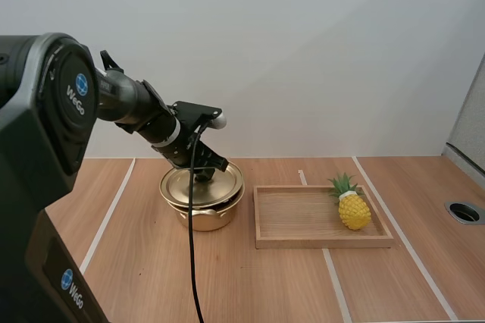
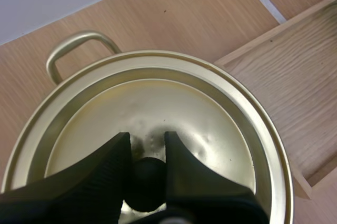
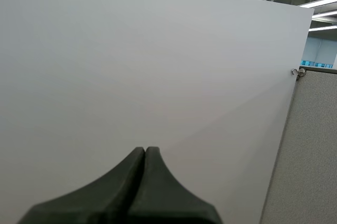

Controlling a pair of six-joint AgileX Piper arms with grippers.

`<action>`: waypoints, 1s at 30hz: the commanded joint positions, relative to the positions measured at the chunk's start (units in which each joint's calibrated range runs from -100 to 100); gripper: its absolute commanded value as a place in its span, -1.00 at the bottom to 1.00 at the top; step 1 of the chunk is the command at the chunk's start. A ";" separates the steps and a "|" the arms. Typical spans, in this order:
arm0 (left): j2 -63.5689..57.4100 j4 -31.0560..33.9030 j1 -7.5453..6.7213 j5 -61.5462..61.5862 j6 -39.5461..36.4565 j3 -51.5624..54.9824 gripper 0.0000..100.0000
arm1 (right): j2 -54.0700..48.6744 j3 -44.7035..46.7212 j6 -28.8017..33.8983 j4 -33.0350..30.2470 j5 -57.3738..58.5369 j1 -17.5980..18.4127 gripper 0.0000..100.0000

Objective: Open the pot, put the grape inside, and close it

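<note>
A gold pot (image 1: 206, 219) stands on the table with its lid (image 1: 216, 186) on it. My left gripper (image 1: 205, 174) reaches down onto the lid's middle. The lid (image 2: 179, 108) sits tilted on the pot's rim, and my left gripper (image 2: 146, 140) has its two fingers pinched on the black knob (image 2: 147, 179). One side handle (image 2: 78, 46) of the pot shows beyond the rim. My right gripper (image 3: 145, 151) points at a plain grey wall, its fingers together as one dark wedge, holding nothing.
A wooden tray (image 1: 299, 221) lies just right of the pot, its edge (image 2: 295, 77) close to the pot's rim. A yellow toy pineapple (image 1: 353, 206) rests in the tray's right end. White tape lines cross the table.
</note>
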 commanded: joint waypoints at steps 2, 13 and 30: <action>0.99 -1.71 -0.19 -2.20 1.19 1.51 -1.00 | -0.71 -0.49 0.48 -0.37 0.26 -0.31 -1.00; 2.47 -0.63 -0.19 -11.57 1.66 5.86 -1.00 | -0.71 -0.49 0.48 -0.37 0.56 -0.31 -1.00; 3.10 -0.84 -0.19 -18.15 4.56 10.82 -1.00 | -0.71 -0.49 0.48 -0.37 0.91 -0.31 -1.00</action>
